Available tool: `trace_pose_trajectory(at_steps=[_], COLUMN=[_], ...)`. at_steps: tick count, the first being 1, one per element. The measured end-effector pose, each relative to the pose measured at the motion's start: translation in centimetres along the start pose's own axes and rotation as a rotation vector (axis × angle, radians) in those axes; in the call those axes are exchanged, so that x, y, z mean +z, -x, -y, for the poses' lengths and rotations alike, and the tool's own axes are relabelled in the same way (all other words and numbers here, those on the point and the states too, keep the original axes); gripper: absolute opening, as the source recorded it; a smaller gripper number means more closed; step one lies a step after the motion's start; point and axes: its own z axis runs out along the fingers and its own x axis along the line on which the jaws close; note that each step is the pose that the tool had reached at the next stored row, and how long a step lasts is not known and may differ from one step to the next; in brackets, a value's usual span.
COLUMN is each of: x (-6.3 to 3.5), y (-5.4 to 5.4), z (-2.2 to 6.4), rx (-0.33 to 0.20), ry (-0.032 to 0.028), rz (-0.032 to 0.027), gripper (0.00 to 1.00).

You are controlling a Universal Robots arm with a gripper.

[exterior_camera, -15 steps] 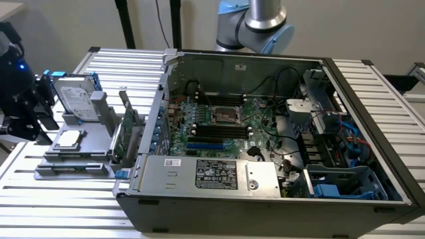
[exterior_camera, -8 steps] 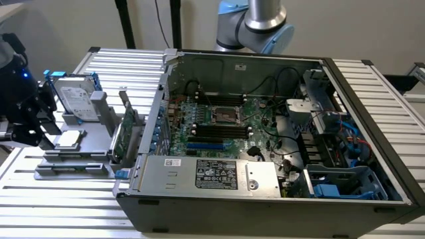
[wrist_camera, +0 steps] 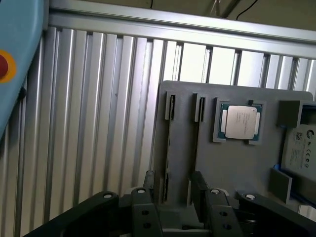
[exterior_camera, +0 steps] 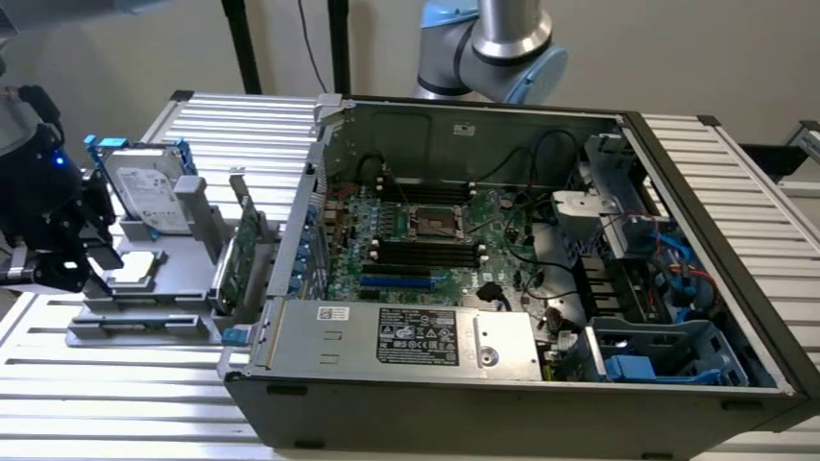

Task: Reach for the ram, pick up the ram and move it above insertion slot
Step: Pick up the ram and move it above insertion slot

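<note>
Hovered with the gripper (wrist_camera: 175,195) over the two narrow slots of the grey holder (wrist_camera: 232,163), toward the bench (exterior_camera: 129,403) edge at the exterior view's left, with fingers (wrist_camera: 199,185) held apart, clasping nothing. Could not make out the ram for certain — possibly the thin dark edge (wrist_camera: 169,148) standing in one slot. Left undone, by the look of it — grasp, lift, carry to the computer case (exterior_camera: 513,288).

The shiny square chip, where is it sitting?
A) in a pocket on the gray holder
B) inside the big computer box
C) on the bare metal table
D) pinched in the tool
A: the chip lies flat in a square pocket of the gray holder, away from the open tool.
</note>
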Motion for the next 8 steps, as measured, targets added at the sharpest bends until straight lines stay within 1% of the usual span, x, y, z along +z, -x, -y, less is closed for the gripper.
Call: trace_pose_trajectory(at_steps=[8], x=[1.45], y=[0.0], z=[-0.01], rx=[0.000], ry=[0.0000], rz=[0.0000], gripper=[0.42])
